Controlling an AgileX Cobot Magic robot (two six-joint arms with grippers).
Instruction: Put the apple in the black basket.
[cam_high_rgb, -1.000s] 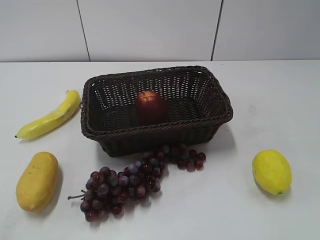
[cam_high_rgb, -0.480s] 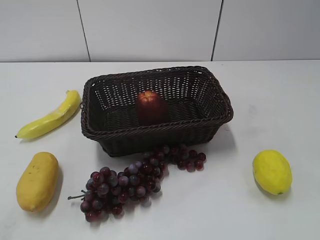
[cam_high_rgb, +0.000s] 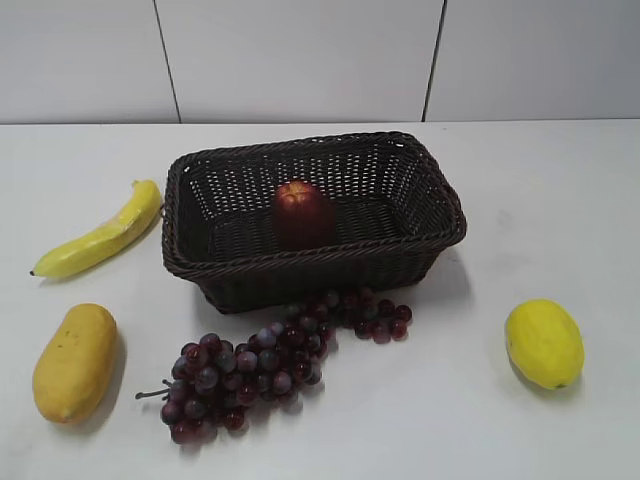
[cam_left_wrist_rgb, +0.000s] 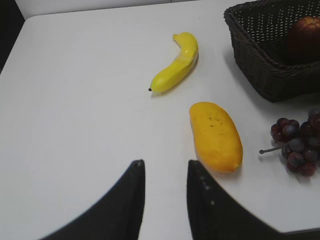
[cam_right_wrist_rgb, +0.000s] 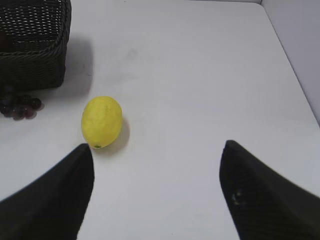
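Since the glossy dark red apple (cam_high_rgb: 303, 213) sat mid-frame inside the black woven wicker basket (cam_high_rgb: 430, 190), we judged restraint best: left gripper (cam_left_wrist_rgb: 165, 172) narrowly parted, right gripper (cam_right_wrist_rgb: 157, 160) wide, both empty.

Banana (cam_left_wrist_rgb: 177, 64), mango (cam_left_wrist_rgb: 215, 135) near grapes (cam_left_wrist_rgb: 296, 144), apple (cam_left_wrist_rgb: 304, 37) in black basket (cam_left_wrist_rgb: 260, 55), left gripper (cam_left_wrist_rgb: 165, 192) jaws narrowly apart.

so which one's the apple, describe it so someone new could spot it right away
Find the black basket in the middle of the white table. The apple stands inside it, the only thing in there. It is dark red and glossy with a paler dimple on top, unlike the small purple grapes lying outside the front rim.
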